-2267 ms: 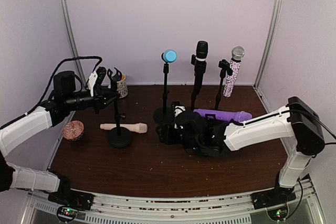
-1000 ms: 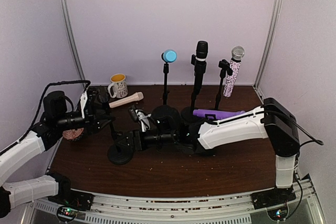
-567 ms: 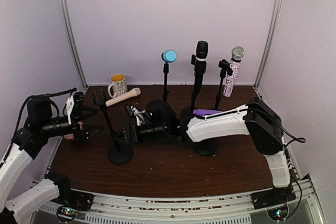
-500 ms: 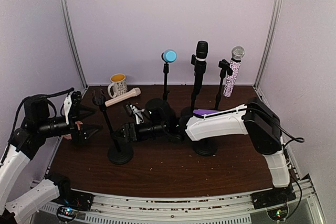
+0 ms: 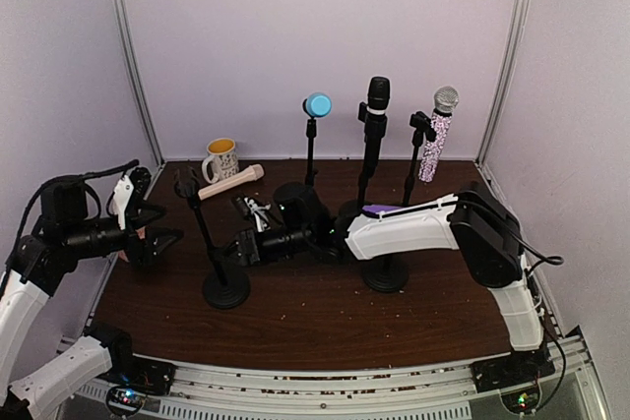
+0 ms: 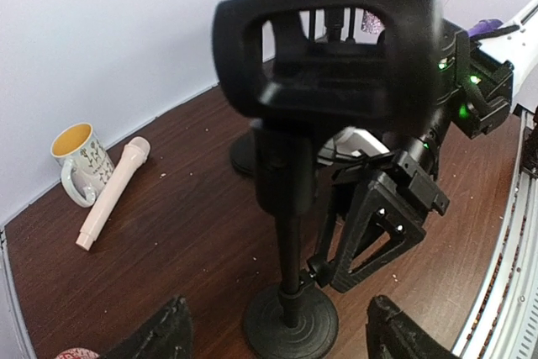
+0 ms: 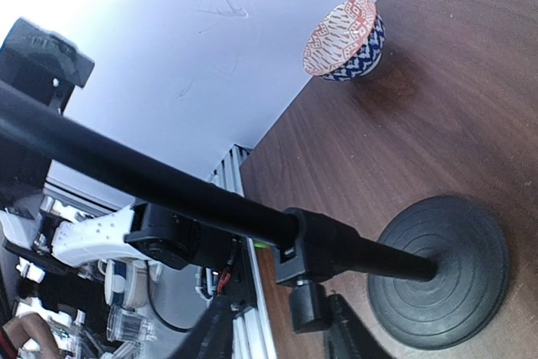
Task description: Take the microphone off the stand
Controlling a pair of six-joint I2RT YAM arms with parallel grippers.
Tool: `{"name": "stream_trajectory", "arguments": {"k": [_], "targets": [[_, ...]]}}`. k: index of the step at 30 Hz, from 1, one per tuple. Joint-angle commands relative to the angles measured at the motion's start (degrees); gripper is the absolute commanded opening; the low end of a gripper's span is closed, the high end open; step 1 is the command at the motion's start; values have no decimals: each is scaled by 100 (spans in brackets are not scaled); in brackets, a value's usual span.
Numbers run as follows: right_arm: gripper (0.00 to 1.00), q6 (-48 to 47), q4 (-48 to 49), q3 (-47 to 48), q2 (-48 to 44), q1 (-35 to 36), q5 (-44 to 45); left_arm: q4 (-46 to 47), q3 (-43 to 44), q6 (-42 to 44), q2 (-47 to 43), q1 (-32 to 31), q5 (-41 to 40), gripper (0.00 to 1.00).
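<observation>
The beige microphone (image 5: 231, 182) (image 6: 113, 192) lies flat on the table beside the mug, clear of both grippers. Its black stand (image 5: 224, 287) (image 6: 290, 323) stands upright, and its clip (image 6: 328, 48) (image 5: 187, 184) holds nothing. My left gripper (image 5: 157, 228) (image 6: 277, 344) hangs open left of the stand with nothing between its fingers. My right gripper (image 5: 234, 249) (image 7: 282, 334) is low at the pole from the right. Its fingers straddle the collar knob (image 7: 307, 304), still apart, and one tip touches the collar in the left wrist view.
A patterned mug (image 5: 220, 158) stands at the back left. A patterned bowl (image 7: 345, 39) sits by the left wall. Blue (image 5: 317, 105), black (image 5: 378, 95) and glittery (image 5: 443, 105) microphones stand on stands at the back. A purple microphone (image 5: 394, 210) lies under my right arm.
My left gripper opened, left the beige microphone lying by the mug and drew back to the left. My right gripper slid left to the stand's pole and its jaws narrowed.
</observation>
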Motion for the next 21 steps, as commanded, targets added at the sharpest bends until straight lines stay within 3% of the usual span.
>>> {"name": "stream_trajectory", "arguments": {"k": [1,6,10,16,21], "targets": [[30,-72,75,68,13,-28,1,211,186,-163,139,49,-280,73],[9,-261,3,-24,-100,-30,324,197,217,-174,264,49,-337,72],[2,-416,-37,-154,-230,-29,571,200,188,-126,247,45,-361,71],[0,-846,-168,-592,-511,-28,1309,246,198,-79,298,45,-487,71],[0,-1759,-876,-768,-718,43,2532,291,262,-20,351,46,-573,71]]}}
